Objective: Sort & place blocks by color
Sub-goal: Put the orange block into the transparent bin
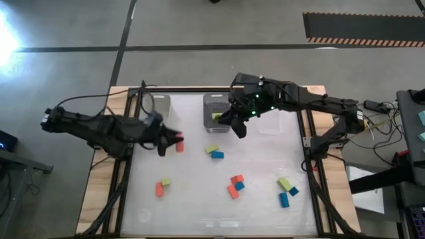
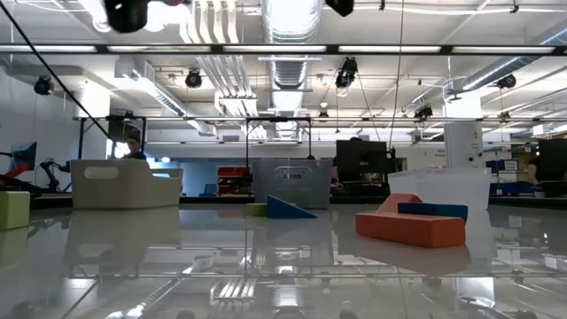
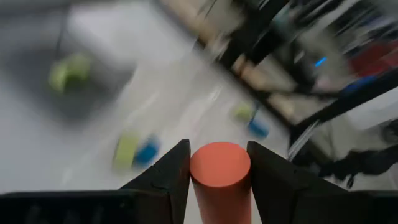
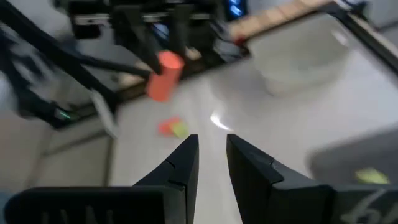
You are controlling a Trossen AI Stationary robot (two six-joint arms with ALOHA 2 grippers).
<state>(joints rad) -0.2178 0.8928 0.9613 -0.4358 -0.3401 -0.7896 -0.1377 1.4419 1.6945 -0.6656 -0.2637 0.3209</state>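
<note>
**Left claw has an orange cylinder mid-air, not over a bin yet**

The piece in play right now is the orange block (image 3: 220, 177), a round cylinder, pinched between the two fingers of the left gripper (image 1: 174, 141). The left wrist view shows the fingers pressed against both of its sides, so it's a proper grip, partway closed around it. From above, it's held over the left side of the table, just in front of the left bin (image 1: 154, 106) and not over it.

The rest of the blocks are scattered on the white table (image 1: 199, 206): a green-and-blue pair (image 1: 214, 152) in the middle, an orange-and-green pair (image 1: 161, 186) front left, an orange-and-blue cluster (image 1: 235, 186) front centre, and a green-and-blue bunch (image 1: 286, 190) front right. Something green (image 1: 216, 117) already sits in the middle bin (image 1: 218, 99). There's a third clear bin (image 1: 271, 123) to the right.

The right gripper (image 1: 236, 123) hangs by the front of the middle bin, fingers a narrow gap apart with nothing between them in its wrist view.

What I'd worry about: a cylinder gripped on its curved sides can twist or slide out if the arm swings fast. If it drops short of the bin, it'll roll. Also, the loose blocks lie touching in mixed-colour pairs, so grabbing one could easily nudge or drag its neighbour. And both arms work close to the bins, so they could bump.
</note>
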